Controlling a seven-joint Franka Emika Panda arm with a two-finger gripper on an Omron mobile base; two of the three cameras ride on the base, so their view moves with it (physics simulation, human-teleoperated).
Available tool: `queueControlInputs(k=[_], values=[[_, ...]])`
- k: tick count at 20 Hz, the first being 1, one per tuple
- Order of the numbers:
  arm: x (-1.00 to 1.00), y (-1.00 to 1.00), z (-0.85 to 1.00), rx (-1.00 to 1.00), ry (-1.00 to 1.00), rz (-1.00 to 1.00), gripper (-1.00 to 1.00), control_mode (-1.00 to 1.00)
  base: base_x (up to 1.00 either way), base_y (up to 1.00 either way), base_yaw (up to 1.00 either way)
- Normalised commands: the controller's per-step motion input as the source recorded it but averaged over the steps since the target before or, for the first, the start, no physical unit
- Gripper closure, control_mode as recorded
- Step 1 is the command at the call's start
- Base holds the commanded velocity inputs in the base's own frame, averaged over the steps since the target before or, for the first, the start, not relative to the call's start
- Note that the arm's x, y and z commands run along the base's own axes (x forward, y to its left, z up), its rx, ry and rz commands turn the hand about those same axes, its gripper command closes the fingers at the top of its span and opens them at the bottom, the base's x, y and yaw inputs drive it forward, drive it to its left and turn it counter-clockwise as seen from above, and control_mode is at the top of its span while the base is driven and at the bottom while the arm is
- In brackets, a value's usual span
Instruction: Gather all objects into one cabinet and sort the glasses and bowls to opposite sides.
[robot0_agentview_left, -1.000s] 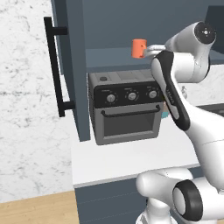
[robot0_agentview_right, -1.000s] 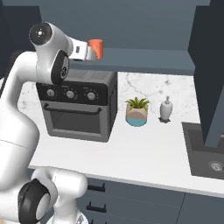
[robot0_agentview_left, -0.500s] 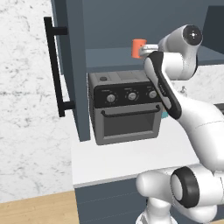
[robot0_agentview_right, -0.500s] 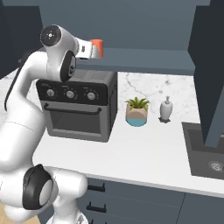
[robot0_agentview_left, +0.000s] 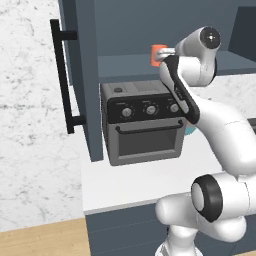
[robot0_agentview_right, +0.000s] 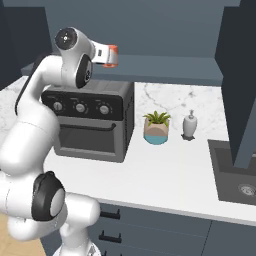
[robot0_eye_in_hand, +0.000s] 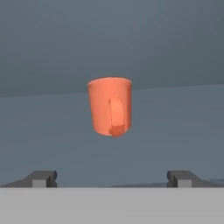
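Arm: the white arm is rising from the base in the foreground and bending up over the table, its hand reaching level with the cabinet's open shelf.
Table (robot0_agentview_right: 165, 175): the white top is carrying a black toaster oven (robot0_agentview_left: 145, 122), and, further right in the right base view, a small potted plant (robot0_agentview_right: 156, 128) and a white soap dispenser (robot0_agentview_right: 189, 125) standing near each other against the marble wall; a dark sink (robot0_agentview_right: 240, 172) is sitting at the far right.
Jaws (robot0_eye_in_hand: 111, 178): they are standing wide open and gripping nothing; the two dark fingertips (robot0_eye_in_hand: 41, 178) are showing well apart at the bottom of the hand view, pointing into the cabinet.
Orange-red cup (robot0_eye_in_hand: 110, 111): it is standing upright on the cabinet shelf, directly ahead of the open jaws and centred between them, not touching either one; in the left base view (robot0_agentview_left: 158, 54) it is sitting just beyond the hand, above the toaster oven.
Cabinet (robot0_agentview_left: 130, 30): the slate blue-grey wall unit is hanging above the table with its interior exposed; its shelf is holding the cup.
Cabinet door (robot0_agentview_left: 82, 75): it is swung open to the left, edge-on in the left base view, with the long black bar handle (robot0_agentview_left: 62, 82) running vertically down its outer face.
Wall: white marble is showing behind the table and left of the door.
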Motion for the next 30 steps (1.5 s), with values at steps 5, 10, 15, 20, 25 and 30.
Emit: queueControlInputs(k=[5,10,15,20,25,30], values=[[0.44,0.0,0.0,0.0,0.0,0.0,-1.0,-1.0,0.0,0.0,0.0],[0.39,0.0,0.0,0.0,0.0,0.0,-1.0,-1.0,0.0,0.0,0.0],[0.32,0.0,-0.04,0.0,0.0,0.0,-1.0,-1.0,0.0,0.0,0.0],[0.34,0.0,-0.07,0.0,0.0,0.0,-1.0,-1.0,0.0,0.0,0.0],[0.25,0.0,-0.09,0.0,0.0,0.0,-1.0,-1.0,0.0,0.0,0.0],[0.1,0.0,-0.07,0.0,0.0,0.0,-1.0,-1.0,0.0,0.0,0.0]])
